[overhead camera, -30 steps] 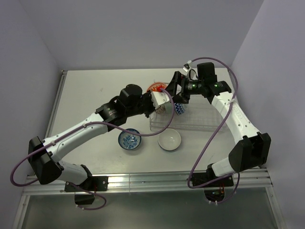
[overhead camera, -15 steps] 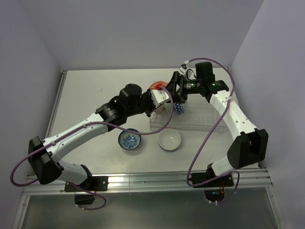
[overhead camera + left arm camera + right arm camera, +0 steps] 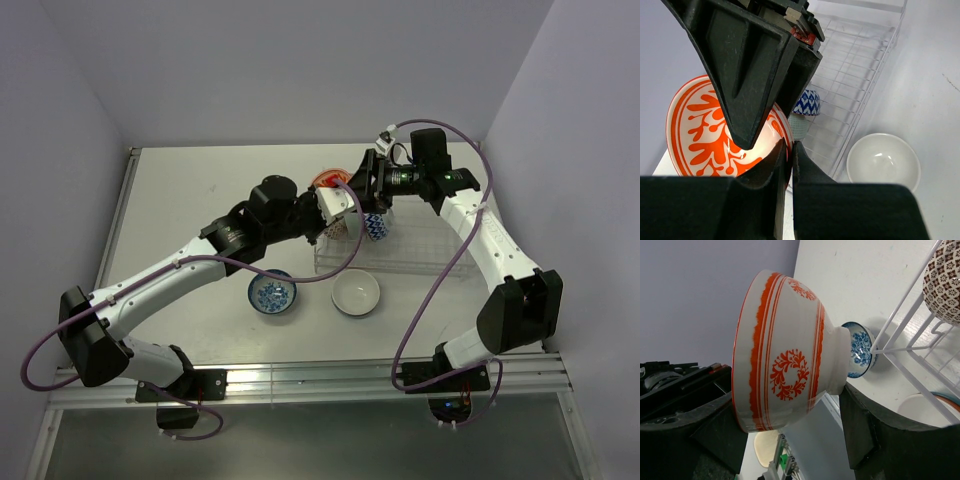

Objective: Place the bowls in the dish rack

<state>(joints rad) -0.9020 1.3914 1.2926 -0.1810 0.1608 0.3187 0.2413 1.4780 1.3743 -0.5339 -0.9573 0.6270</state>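
The right gripper (image 3: 785, 412) has narrowed from wide apart and now clamps the orange-red bowl (image 3: 785, 355) between rim and foot, above the left end of the dish rack (image 3: 430, 250). The left gripper (image 3: 788, 150) is closed on that bowl's rim. With both holding, this looks like a handover, and the left should release next. A blue-white bowl (image 3: 271, 293) and a white bowl (image 3: 355, 293) wait on the desk (image 3: 190, 190).

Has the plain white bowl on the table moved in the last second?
No. The white bowl sits in the same spot, just in front of the dish rack's near edge.
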